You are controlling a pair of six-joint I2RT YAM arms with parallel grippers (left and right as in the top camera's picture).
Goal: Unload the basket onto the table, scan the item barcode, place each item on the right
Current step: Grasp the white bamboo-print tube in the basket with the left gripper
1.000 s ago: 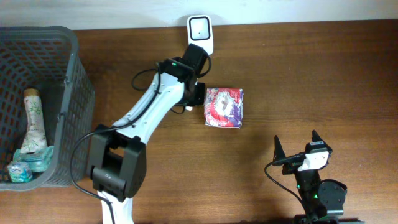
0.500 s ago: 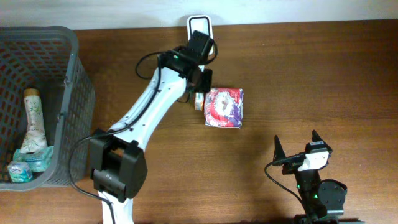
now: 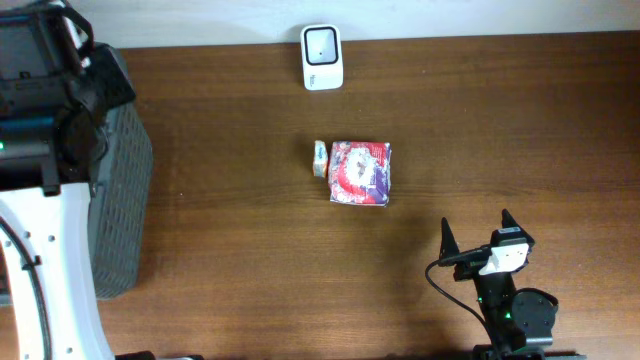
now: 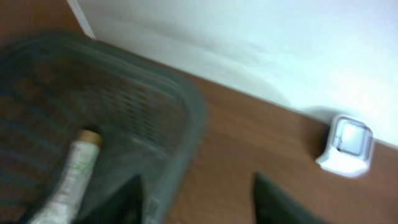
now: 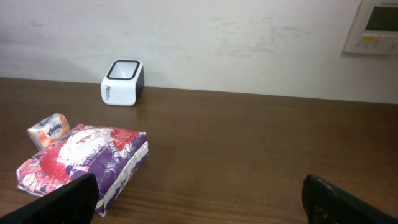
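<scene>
The left jaws, spread and empty, hang over the grey mesh basket [image 3: 125,200]; the right jaws gape idle. Next, likely: grasp an item for the white scanner [image 3: 322,57].

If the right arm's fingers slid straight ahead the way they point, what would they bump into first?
Likely nothing on the table: the right arm's fingers point over bare wood toward the white wall. The purple packet and the scanner lie off to their left, outside that line, it seems.
</scene>
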